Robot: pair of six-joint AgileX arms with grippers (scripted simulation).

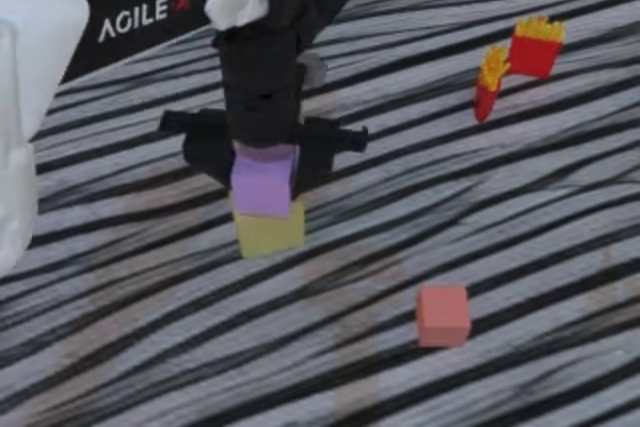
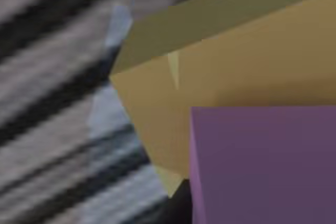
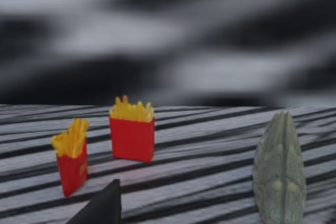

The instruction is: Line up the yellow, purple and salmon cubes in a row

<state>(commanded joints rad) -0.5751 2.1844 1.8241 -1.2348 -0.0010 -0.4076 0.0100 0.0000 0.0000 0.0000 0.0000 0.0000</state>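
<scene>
- The left arm reaches in from the top view's upper left, its white casing marked AGILE X, and its left gripper (image 1: 264,169) hangs over the left-centre of the striped counter (image 1: 520,207) with the purple cube (image 1: 263,183) clamped between its black fingers.
- The purple cube is held over the yellow cube (image 1: 270,230) — from above, its lower edge overlaps the yellow cube's upper edge, and whether the two touch cannot be told from that angle.
- In the left wrist view the purple cube (image 2: 262,166) fills the near corner and the yellow cube (image 2: 231,61) looms right behind it, turned at a slight angle; no gap shows between them.
- The yellow cube rests on the counter, the largest of the three.
- The salmon cube (image 1: 443,315) stands alone on the counter, well apart from the other two, toward the lower right of the top view.
- Two red fries cartons with yellow tops occupy the upper right of the counter — one upright carton (image 1: 535,45) and, just beside it to the left, a second tilted carton (image 1: 489,82).
- The right wrist view looks across the striped counter at the same pair: the upright carton (image 3: 132,131) and the tilted carton (image 3: 72,156) near each other but not touching.
- A pale grey-green leaf-shaped object (image 3: 279,170) stands on edge in that view.
- The right gripper shows only as a dark fingertip (image 3: 102,206) at the edge of its own wrist view; its opening cannot be told.
</scene>
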